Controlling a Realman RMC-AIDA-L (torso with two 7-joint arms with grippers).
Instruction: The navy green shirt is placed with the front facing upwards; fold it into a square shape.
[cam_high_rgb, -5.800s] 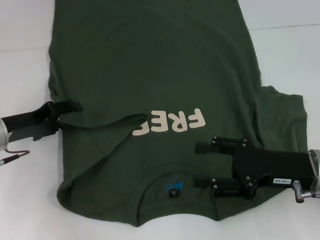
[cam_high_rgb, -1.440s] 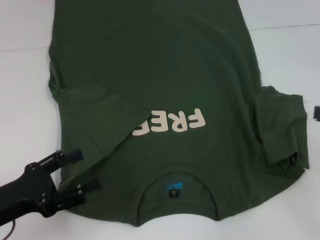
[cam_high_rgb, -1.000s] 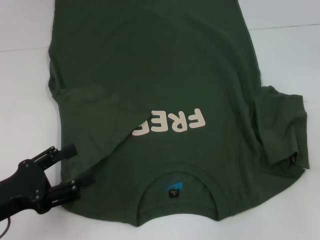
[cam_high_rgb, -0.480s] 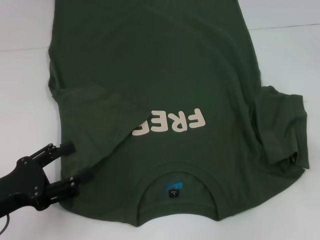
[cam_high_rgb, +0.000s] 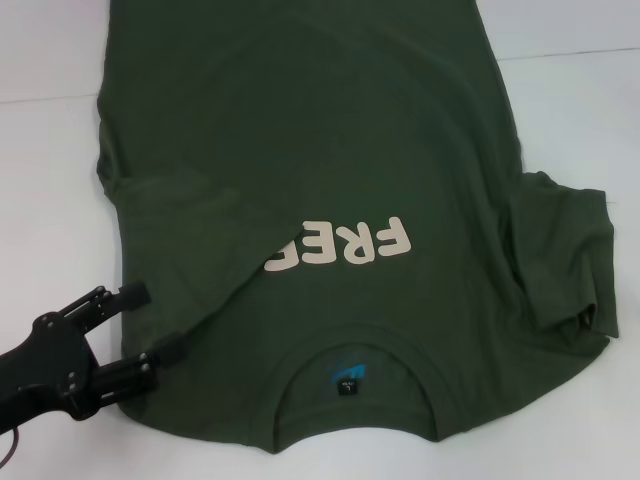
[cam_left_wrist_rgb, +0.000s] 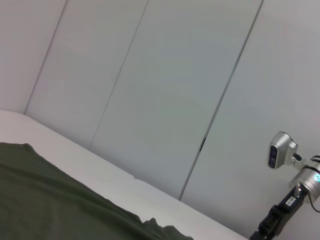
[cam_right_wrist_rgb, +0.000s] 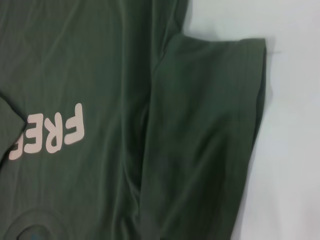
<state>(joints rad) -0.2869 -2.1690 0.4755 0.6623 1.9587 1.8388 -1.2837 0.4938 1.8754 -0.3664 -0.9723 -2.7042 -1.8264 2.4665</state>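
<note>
Lying face-up on the white tabletop (cam_high_rgb: 50, 200), the navy green shirt (cam_high_rgb: 330, 140) fills most of my head view, collar toward the robot and hem running out of frame at the far side. I see the sleeve on the robot's left already folded inward over the chest, its edge covering the last letters of the cream print (cam_high_rgb: 345, 245). The sleeve on the robot's right (cam_right_wrist_rgb: 215, 130) lies spread flat outward on the tabletop, not yet folded.

I read the step in hand as the side folds: one sleeve is in, the other is pending. The left claw (cam_high_rgb: 145, 322) sits at the shirt's near-left shoulder edge, fingers apart, both fingertips over the fabric; it grips nothing. The right claw does not appear in my head view; its wrist camera looks down on the unfolded sleeve from above.

My judgement of the next move: bring the right claw down to the outer sleeve edge, pinch it, and carry it across toward the print.

Bare tabletop lies open beyond both side edges of the shirt, giving clear room for either arm to approach. The near collar edge (cam_high_rgb: 350, 440) sits close to the frame bottom, so room there is tight.
</note>
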